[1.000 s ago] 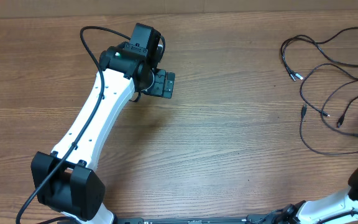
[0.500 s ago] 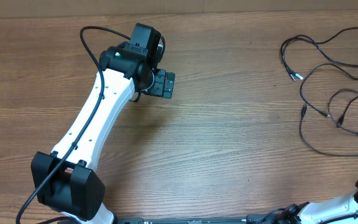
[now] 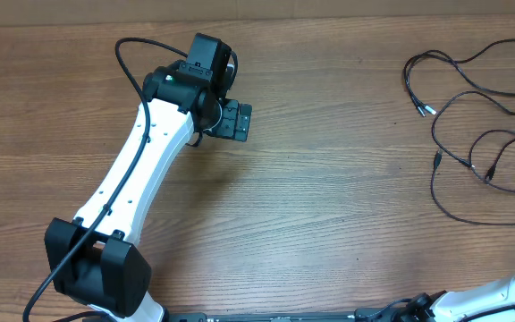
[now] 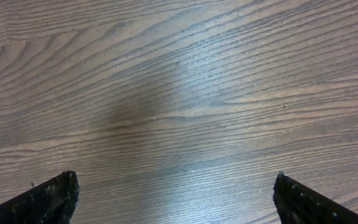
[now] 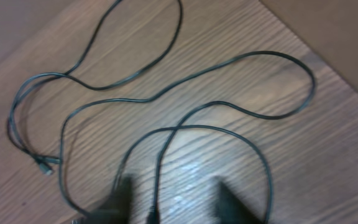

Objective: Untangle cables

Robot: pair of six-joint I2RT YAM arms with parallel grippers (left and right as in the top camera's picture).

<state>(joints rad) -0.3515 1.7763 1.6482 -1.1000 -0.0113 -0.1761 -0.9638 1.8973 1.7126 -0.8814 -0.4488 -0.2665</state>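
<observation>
Cables (image 5: 174, 129) lie looped at the right of the table (image 3: 329, 233), before my right pincer (image 5: 173, 202), which looks parted through the blur, so closing there may pinch two crossing strands and tighten the tangle.

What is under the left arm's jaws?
Only bare wooden table; the left wrist view shows no cable there. The cables lie far to the right. Anything directly beneath the dark jaw tips is covered.

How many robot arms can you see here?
2. The left arm reaches across the table's left side. The right arm just peeks in at the bottom right corner, mostly hidden.
</observation>
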